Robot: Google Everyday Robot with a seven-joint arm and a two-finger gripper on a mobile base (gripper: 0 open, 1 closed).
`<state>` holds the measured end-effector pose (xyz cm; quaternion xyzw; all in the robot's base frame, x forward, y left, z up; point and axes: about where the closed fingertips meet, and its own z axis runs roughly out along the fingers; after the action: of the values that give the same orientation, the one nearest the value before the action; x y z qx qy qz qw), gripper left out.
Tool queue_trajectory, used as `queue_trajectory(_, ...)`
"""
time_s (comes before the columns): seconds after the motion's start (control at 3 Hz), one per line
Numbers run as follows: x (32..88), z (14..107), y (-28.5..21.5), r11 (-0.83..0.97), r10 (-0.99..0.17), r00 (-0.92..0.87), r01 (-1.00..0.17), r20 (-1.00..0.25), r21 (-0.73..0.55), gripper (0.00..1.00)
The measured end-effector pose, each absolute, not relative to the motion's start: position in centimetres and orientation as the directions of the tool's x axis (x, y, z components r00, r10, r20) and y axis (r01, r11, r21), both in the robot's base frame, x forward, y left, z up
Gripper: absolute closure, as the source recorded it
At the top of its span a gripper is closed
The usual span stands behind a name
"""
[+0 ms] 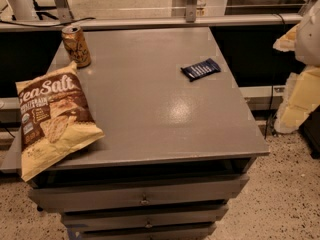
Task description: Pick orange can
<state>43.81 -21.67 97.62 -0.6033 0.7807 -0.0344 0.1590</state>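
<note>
Standing upright, orange can (76, 46), top up, back-left; gripper (305, 40) right edge, state unclear.

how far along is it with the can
Nothing looks done: the can stands at the far left corner of the table, behind the chip bag. In hand: at most the approach; the gripper sits beyond the right edge, far from it. Reach, grasp and lift are left.

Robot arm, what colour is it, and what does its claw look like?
The arm is smooth, rounded and white, at the picture's right edge. Just below it, the claw is pale yellow and blocky. No markings show.
</note>
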Motion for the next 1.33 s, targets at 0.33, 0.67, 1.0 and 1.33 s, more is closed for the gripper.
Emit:
queue_trajectory(0.33,43.8,97.6,-21.7,0.270,-0.953,-0.221,-0.931,-0.207,-0.246,0.00)
queue_trajectory(0.67,44.9,96.3,-20.3,0.289,-0.936,-0.221,-0.928,-0.275,-0.236,0.00)
queue_trajectory(1.0,48.7,93.8,-15.9,0.318,-0.879,-0.205,-0.925,-0.431,-0.208,0.00)
queue_trajectory(1.33,54.1,92.5,-10.5,0.341,-0.791,-0.172,-0.921,-0.586,-0.189,0.00)
